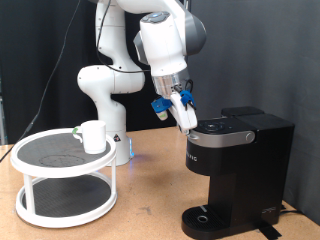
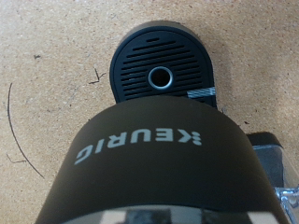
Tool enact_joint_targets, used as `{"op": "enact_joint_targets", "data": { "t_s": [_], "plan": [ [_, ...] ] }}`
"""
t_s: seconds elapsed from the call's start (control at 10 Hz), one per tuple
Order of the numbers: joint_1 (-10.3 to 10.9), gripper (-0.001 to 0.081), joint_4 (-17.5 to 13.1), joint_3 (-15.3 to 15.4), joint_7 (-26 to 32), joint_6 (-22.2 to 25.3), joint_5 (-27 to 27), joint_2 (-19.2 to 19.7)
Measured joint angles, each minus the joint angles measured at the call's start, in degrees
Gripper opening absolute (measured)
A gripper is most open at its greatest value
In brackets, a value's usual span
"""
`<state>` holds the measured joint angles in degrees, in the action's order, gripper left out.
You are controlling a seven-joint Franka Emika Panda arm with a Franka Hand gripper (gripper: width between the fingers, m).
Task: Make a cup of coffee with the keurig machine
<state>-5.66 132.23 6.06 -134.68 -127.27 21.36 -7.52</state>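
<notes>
Gripper point(image 1: 186, 117) hovers by keurig machine point(image 1: 238, 165) lettered "KEURIG".

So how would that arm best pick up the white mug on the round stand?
Probably by the rim: the cup stands upright with its mouth open, on the top tier of the white stand, so coming straight down and pinching one wall looks easiest. The gripper is now over the keurig machine.

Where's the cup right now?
The cup stands on the top tier of the round white stand at the exterior view's left, far from the keurig machine on the right; the gripper hovers over that machine.
</notes>
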Motion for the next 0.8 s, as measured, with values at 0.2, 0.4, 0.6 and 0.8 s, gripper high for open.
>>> {"op": "enact_joint_targets", "data": {
  "t_s": [0.2,0.4,0.6,0.8],
  "plan": [
    [-0.15,0.0,1.08,-0.32,2.05,-1.14,0.66,-0.67],
    [-0.46,0.0,2.32,-1.41,3.98,-0.89,1.35,-1.69],
    [-0.61,0.0,3.59,-2.8,7.83,-0.36,4.02,-3.42],
    [-0.38,0.0,4.26,-3.84,12.57,-0.77,12.68,-5.51]
  ]
}}
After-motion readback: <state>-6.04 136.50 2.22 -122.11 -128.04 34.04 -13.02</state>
